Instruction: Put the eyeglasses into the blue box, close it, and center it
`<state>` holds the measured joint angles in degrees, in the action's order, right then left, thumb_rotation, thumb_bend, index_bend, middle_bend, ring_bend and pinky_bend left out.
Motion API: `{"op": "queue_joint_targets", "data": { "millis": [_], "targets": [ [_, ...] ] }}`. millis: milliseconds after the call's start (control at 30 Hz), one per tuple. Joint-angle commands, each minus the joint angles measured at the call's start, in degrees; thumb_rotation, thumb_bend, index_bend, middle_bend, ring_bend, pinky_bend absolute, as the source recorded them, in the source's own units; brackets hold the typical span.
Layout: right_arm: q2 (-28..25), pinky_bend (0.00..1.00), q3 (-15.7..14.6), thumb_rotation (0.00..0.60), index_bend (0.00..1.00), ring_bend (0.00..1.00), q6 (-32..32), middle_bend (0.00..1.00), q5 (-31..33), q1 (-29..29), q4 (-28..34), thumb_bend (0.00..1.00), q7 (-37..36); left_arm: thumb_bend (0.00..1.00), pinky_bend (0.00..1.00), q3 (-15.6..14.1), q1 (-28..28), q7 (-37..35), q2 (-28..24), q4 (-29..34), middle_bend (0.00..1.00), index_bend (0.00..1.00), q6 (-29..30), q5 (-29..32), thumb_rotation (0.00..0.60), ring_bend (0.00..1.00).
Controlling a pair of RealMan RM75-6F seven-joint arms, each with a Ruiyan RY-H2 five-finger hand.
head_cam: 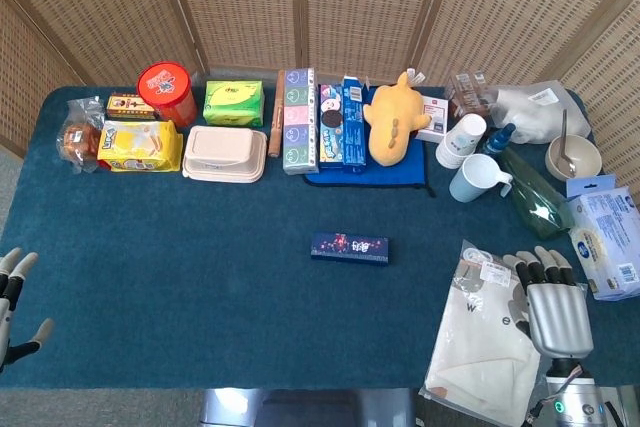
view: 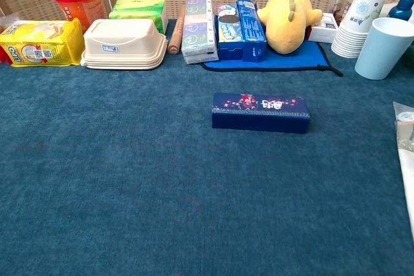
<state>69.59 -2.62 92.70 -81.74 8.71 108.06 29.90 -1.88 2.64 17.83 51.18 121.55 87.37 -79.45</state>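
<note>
Fingers of right hand spread, empty, lower right | left hand spread, empty, lower-left edge | box lay closed mid-frame, likely centred; glasses unseen

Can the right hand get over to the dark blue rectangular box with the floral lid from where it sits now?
Probably yes. The right hand is open over the white plastic bag, and only that flat bag and bare blue tablecloth lie between it and the closed dark blue box.
</note>
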Motion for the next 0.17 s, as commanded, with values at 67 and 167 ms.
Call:
{"op": "queue_joint_targets", "data": {
  "millis": [67, 167],
  "targets": [
    [0.49, 0.18, 0.79, 0.6, 0.27, 0.17, -1.64, 0.27, -0.59, 0.32, -0.41, 0.28, -0.55, 0.28, 0.0, -0.47, 0.71, -0.42, -0.18, 0.1, 0.02, 0.06, 0.83, -0.62, 0.6, 0.0],
    [0.31, 0.18, 1.19, 0.6, 0.27, 0.16, -2.12, 0.27, -0.52, 0.12, -0.39, 0.27, -0.68, 0.28, 0.0, -0.54, 0.79, -0.52, 0.0, 0.04, 0.02, 0.06, 0.88, -0.73, 0.6, 0.0]
  ]
}}
